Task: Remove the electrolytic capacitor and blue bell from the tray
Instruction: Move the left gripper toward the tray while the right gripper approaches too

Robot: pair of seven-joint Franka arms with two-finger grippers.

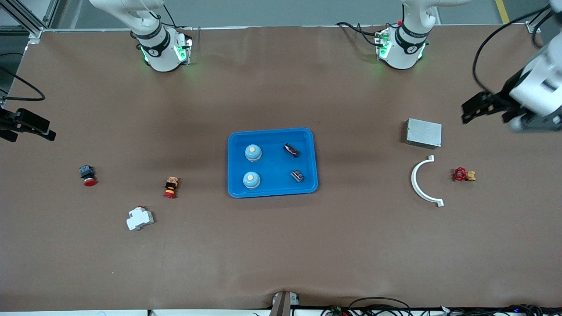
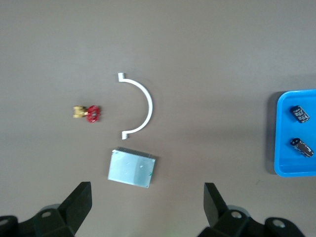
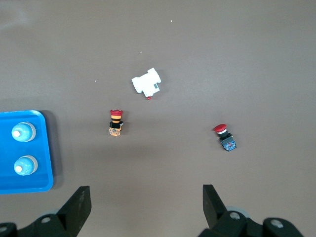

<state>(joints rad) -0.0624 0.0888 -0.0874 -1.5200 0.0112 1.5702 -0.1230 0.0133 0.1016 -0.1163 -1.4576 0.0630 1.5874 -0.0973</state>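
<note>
- Two bells (image 1: 253, 152) (image 1: 251, 179) sit in your blue tray (image 1: 272, 194) mid-table, both on the side toward the right arm's end, one nearer the front camera than the other.
- Two capacitors (image 1: 291, 149) (image 1: 297, 176) lie in the same tray, on the side toward the left arm's end, apart from the bells and from each other.
- Your left gripper (image 2: 148, 197) hangs over the table near the left arm's end, jaws spread wide and nothing between them; below it lies a grey metal box (image 1: 423, 133).
- Just nearer the front camera than that box you've got a white curved bracket (image 1: 422, 184), and a red-handled valve (image 1: 463, 175) beside it, not touching.
- Your right gripper (image 3: 145, 197) waits at the table edge at the right arm's end, fingers wide apart and empty.
- Toward that end: a red push button (image 1: 87, 175), an orange-and-red switch (image 1: 171, 187), and a white breaker (image 1: 139, 218), all well apart.
</note>
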